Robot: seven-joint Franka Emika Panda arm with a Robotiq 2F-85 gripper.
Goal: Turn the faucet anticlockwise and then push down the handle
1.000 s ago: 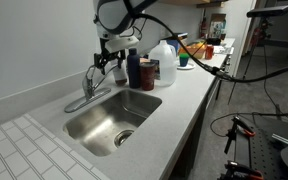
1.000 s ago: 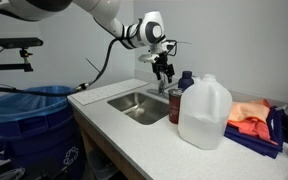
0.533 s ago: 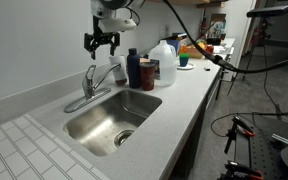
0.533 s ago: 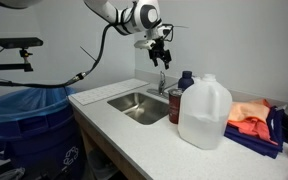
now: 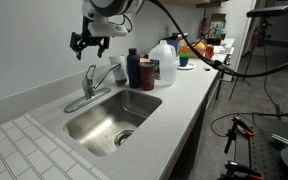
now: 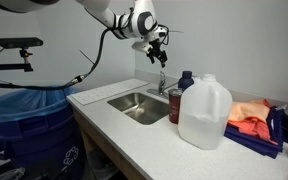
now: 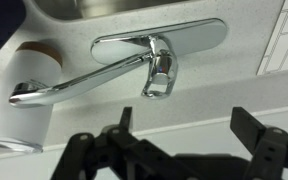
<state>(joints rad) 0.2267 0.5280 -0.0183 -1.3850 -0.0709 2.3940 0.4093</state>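
Since a second ago the black two-finger gripper [image 5: 89, 42], fingers apart and empty, has lifted off the chrome single-lever faucet [image 5: 95, 84] to hover at its 12 o'clock, while the translucent white plastic jug [image 6: 204, 112], contents indiscernible, stands at the stainless steel sink's [image 6: 134, 106] 3 o'clock.

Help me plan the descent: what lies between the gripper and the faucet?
Nothing; just air between gripper and faucet, shown in an exterior view and the wrist view.

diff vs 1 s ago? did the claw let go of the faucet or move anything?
The claw rose from beside the faucet and drifted toward the wall; it is open and empty in the wrist view. Faucet, sink and jug look unmoved.
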